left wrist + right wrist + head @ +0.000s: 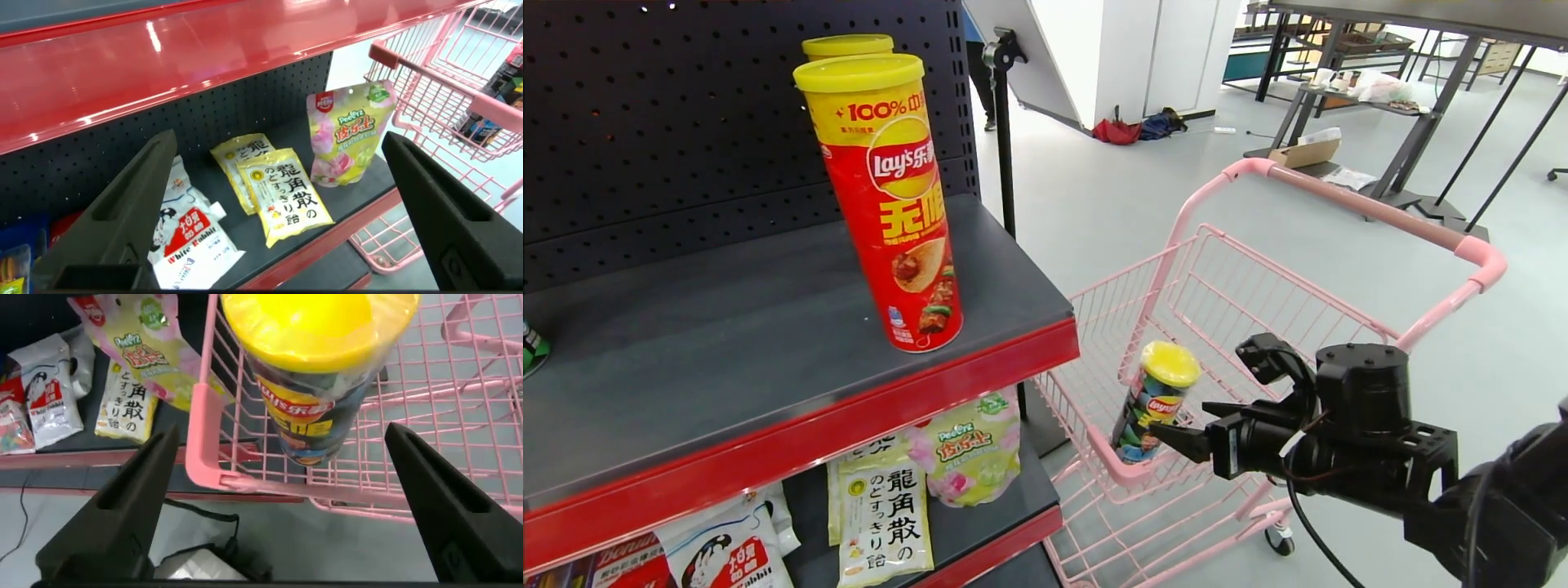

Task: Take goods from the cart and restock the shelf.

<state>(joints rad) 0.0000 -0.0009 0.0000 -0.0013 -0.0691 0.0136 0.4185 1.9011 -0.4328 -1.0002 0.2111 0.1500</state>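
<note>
The shelf (768, 327) stands just beside the pink cart (1339, 196). A tall red chip can (890, 204) stands upright on the upper board. A smaller dark can (1156, 400) stands in the cart's corner nearest the shelf. The right gripper (278, 437) is near it, fingers wide apart. The left gripper (278, 139), fingers also apart, faces the snack bags (282, 192) on the lower board.

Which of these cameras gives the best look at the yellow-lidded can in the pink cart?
The right wrist view: the can is close up, lid and label plain. The head view shows it smaller, standing in the cart. The left wrist view catches perhaps a dark sliver of it behind the cart wires.
</note>
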